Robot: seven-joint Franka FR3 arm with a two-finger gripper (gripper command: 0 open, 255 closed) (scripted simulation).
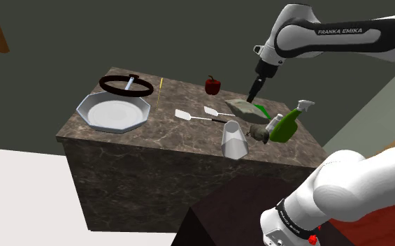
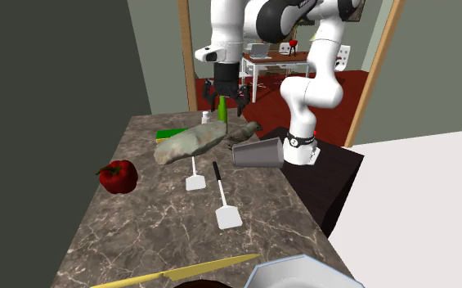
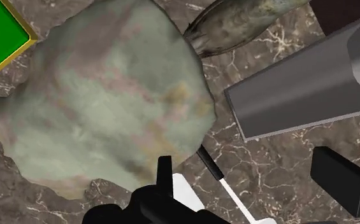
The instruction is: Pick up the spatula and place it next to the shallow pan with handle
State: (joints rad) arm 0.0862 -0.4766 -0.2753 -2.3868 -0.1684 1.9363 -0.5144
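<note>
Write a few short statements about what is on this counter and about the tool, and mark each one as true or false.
1. The tool is open and holds nothing. True.
2. The red bell pepper lies inside the white octagonal dish. False: it sits on the marble counter, well apart from the dish.
3. Two spatulas lie on the counter, between the dish and the grey cup. True.
4. The green spray bottle lies right beside the shallow pan. False: bottle and pan are at opposite ends of the counter.
</note>
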